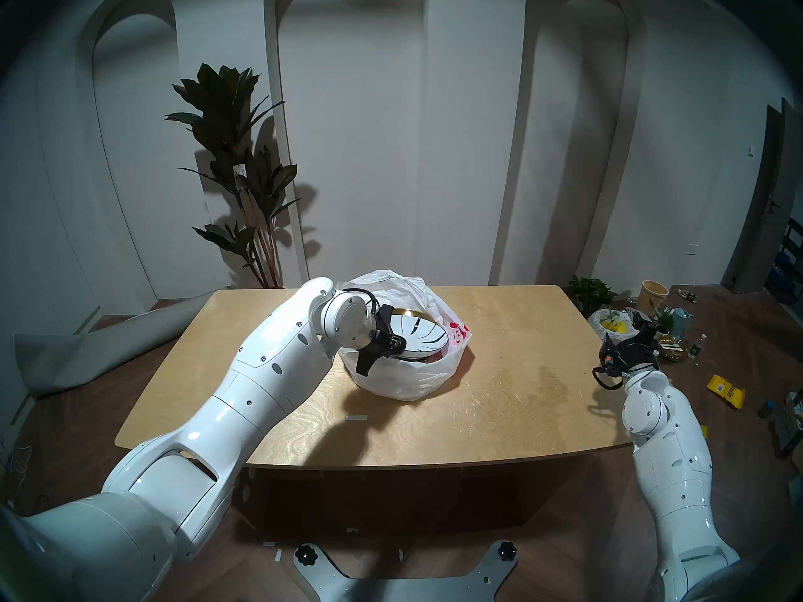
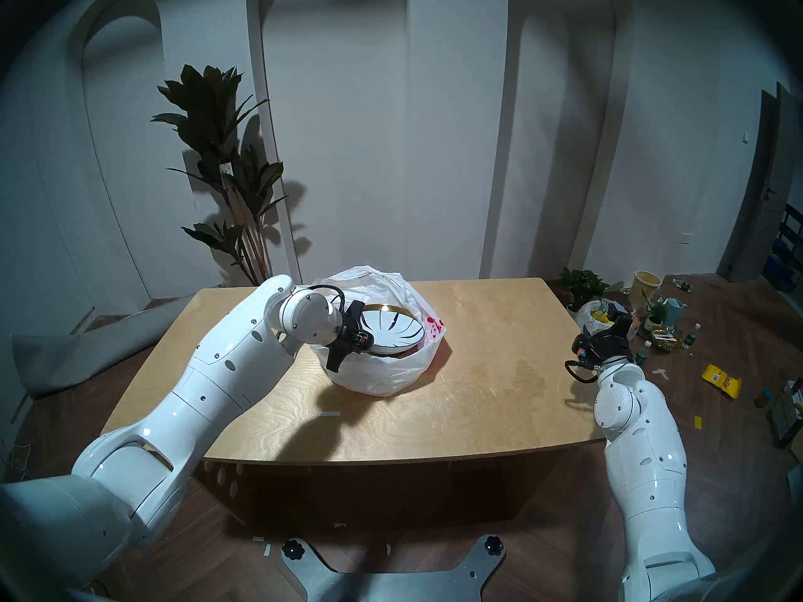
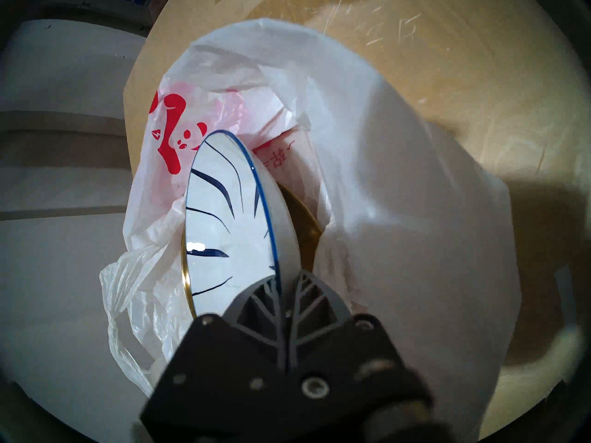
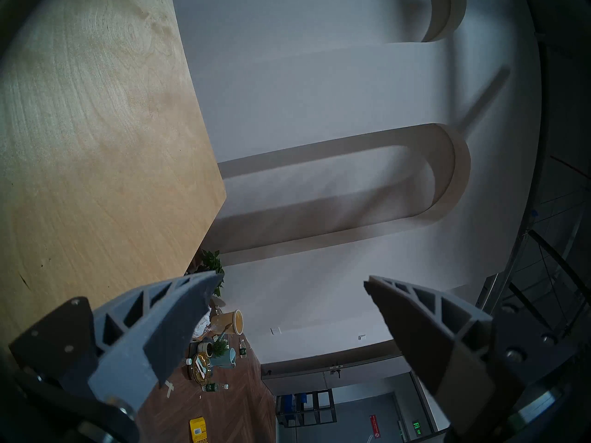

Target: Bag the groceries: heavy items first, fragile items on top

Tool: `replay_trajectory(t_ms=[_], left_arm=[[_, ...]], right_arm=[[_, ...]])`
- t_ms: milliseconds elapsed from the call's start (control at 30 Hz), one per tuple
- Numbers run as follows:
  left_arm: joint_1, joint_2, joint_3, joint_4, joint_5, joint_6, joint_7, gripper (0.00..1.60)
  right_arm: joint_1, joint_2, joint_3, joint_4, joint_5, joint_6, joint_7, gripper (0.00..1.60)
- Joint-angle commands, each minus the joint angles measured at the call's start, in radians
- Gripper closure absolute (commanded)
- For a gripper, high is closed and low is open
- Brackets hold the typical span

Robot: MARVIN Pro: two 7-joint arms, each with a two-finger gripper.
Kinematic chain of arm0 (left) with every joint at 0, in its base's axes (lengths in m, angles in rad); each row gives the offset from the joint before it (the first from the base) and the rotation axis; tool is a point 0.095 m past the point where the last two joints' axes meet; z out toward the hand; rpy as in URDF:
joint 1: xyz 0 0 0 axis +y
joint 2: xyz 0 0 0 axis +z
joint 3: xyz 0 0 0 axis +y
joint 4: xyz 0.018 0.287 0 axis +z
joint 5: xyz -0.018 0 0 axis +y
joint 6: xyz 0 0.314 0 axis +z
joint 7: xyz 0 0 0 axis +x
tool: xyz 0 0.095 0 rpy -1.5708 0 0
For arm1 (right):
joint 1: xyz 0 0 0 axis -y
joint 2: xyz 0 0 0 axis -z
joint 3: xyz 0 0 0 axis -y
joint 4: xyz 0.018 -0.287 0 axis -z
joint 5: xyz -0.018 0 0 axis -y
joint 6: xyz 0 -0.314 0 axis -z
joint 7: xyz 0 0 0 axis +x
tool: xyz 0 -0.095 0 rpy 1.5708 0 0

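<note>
Two plates are involved, and both are at the plastic bag (image 1: pixel 402 362), which stands open-mouthed on the wooden table (image 1: pixel 499 397), near its middle and toward the far edge. At the left of the scene, the left gripper (image 3: pixel 281 284) is pinched on the near-left rim of the striped white plate (image 1: pixel 419 335), one finger over the patterned face and the other under the rim, as is shown in the left wrist view. That plate is held tilted in the bag's mouth, its near edge raised. Just beneath it a gold rim is seen, so the gold plate (image 3: pixel 303 215) is judged to lie already in the bag, heavy item first. Whether the two plates touch cannot be told.

Glazed ceramic is judged stiff, slick and brittle; a rim grip suits it, but it should be lowered gently and levelled before release, since a drop onto metal could chip it. The thin film of the bag is soft and is likely to sag inward or snag on the plate's edge.

At the far right, beyond the table's right edge, the right gripper (image 4: pixel 287 285) is held empty with its fingers spread wide, well apart from the bag.
</note>
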Motion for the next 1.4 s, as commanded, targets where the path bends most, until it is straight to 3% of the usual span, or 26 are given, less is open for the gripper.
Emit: replay_trajectory(t_ms=[0,333,500,533,567,600,833,933,1367], left_arm=[[-0.061,-0.051,-0.002,0.043,0.016,-0.012,0.066,1.60],[-0.095,-0.073,-0.013,0.112,0.033,-0.028,0.097,1.60],[-0.125,-0.064,-0.014,0.130,0.038,-0.029,0.041,1.60],[-0.128,-0.062,-0.018,0.130,0.035,-0.027,0.029,0.85],[-0.132,-0.060,-0.024,0.128,0.024,-0.028,0.006,0.31],[-0.134,-0.059,-0.028,0.125,0.020,-0.023,-0.011,0.00],[-0.163,-0.026,-0.055,0.112,-0.050,0.000,-0.158,0.00],[-0.179,-0.022,-0.098,0.090,-0.072,0.019,-0.207,0.00],[-0.274,-0.098,-0.316,-0.063,-0.195,0.089,-0.027,0.00]], right_arm=[[0.007,0.001,0.001,-0.024,-0.002,0.003,-0.008,0.00],[0.008,0.001,0.001,-0.022,-0.002,0.002,-0.008,0.00],[0.008,0.001,0.001,-0.022,-0.002,0.002,-0.008,0.00],[0.008,0.001,0.001,-0.022,-0.002,0.002,-0.008,0.00],[0.008,0.001,0.001,-0.022,-0.002,0.002,-0.008,0.00],[0.008,0.001,0.001,-0.022,-0.002,0.002,-0.008,0.00],[0.008,0.001,0.001,-0.021,-0.002,0.001,-0.007,0.00],[0.009,0.002,0.001,-0.020,-0.002,0.001,-0.007,0.00],[0.012,0.003,0.000,-0.010,0.000,-0.002,-0.004,0.00]])
